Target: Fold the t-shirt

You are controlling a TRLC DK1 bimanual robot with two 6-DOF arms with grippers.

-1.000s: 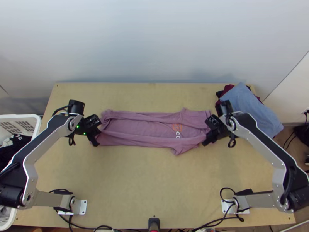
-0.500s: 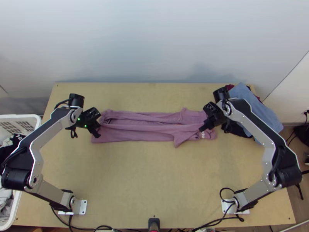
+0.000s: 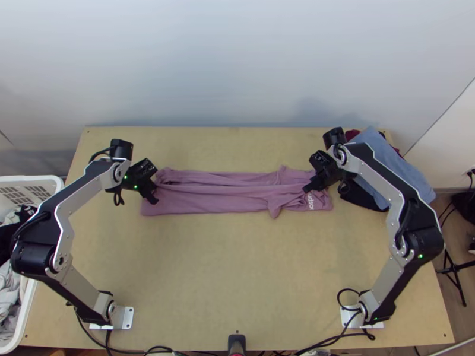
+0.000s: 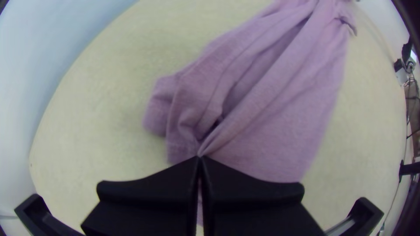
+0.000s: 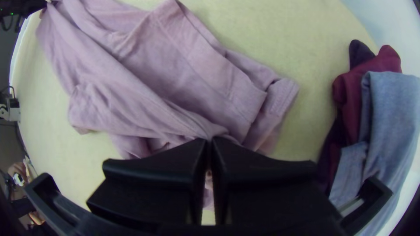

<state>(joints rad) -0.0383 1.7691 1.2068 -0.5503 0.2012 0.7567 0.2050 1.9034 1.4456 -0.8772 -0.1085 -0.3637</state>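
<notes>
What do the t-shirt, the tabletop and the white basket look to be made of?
T-shirt: probably cotton knit or a blend, matte, going by its soft folds. Tabletop: likely plywood or similar board, dull, from its pale tan, faintly mottled surface. Basket: seemingly molded plastic, smooth, given the regular slots.

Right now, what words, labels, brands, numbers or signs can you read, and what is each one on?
White lettering on the t-shirt: small, sideways and partly covered; no whole word readable.
White marks on the black cloth in the basket: too small to read.
</notes>
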